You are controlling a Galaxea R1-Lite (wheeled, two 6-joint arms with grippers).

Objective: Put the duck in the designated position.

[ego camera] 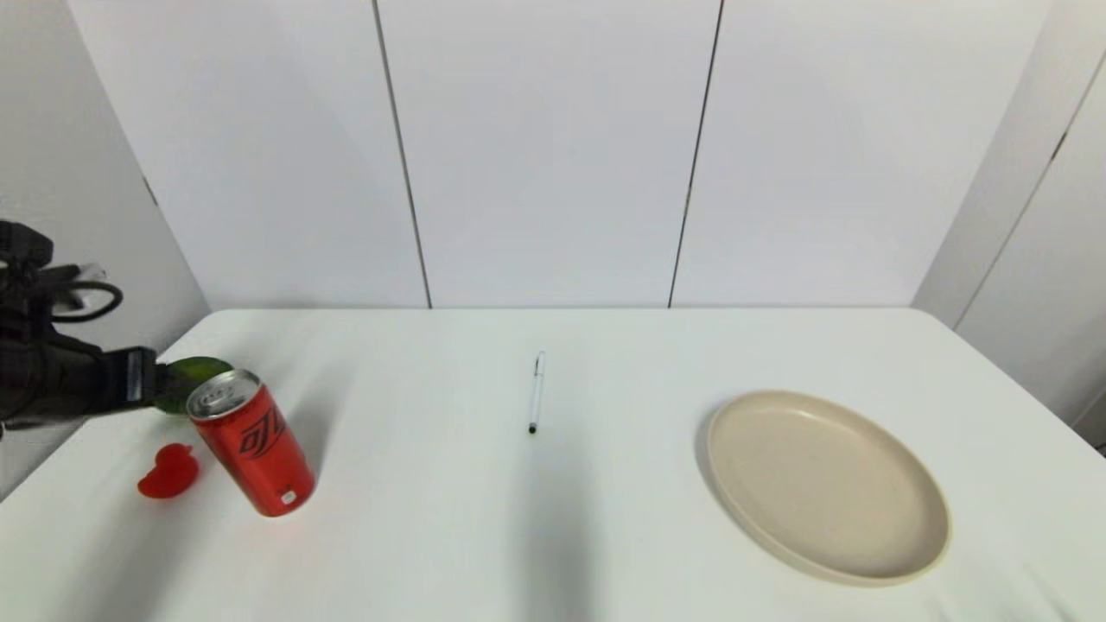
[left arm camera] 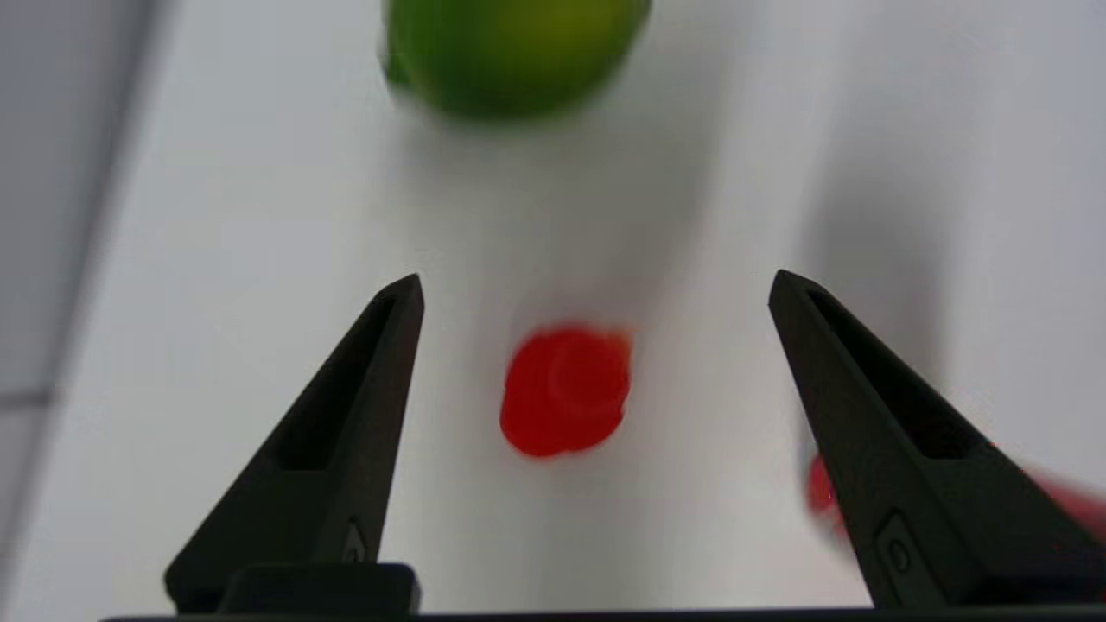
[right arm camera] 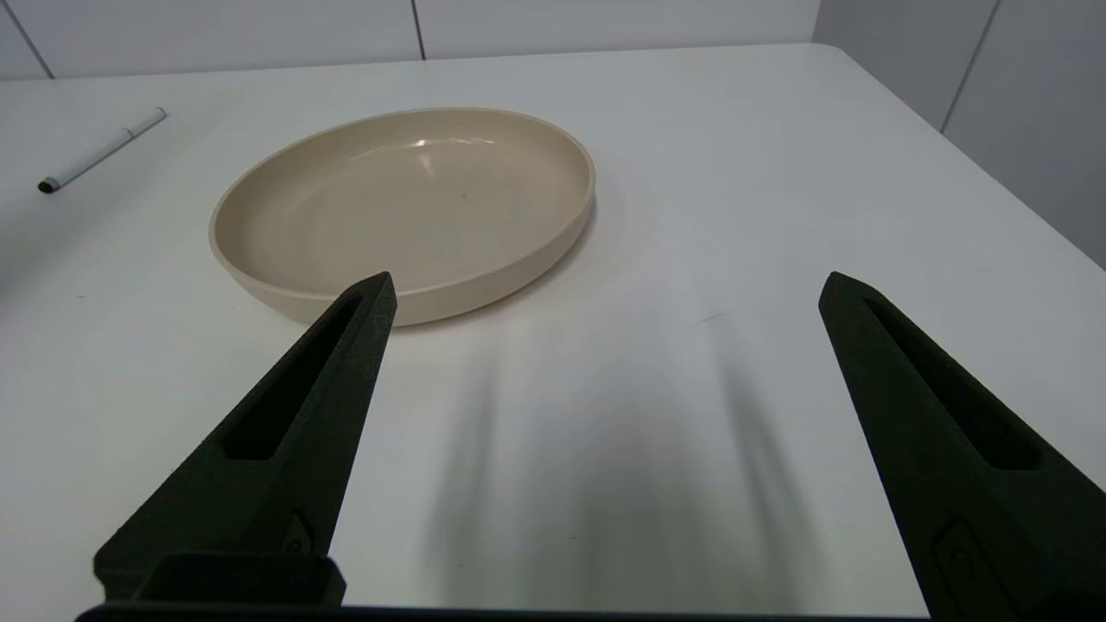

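Duck (ego camera: pixel 168 472) sits on the table (ego camera: pixel 484 536) beside the red can (ego camera: pixel 251 442); we note our left gripper (left arm camera: pixel 594 289) above, spread wide and empty, moving away from it.

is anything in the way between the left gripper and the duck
Nothing visible. The left gripper is open above the duck, which shows between its fingers with bare table around it. The can stands close on the duck's right, and a green fruit lies beyond; neither blocks the gap.
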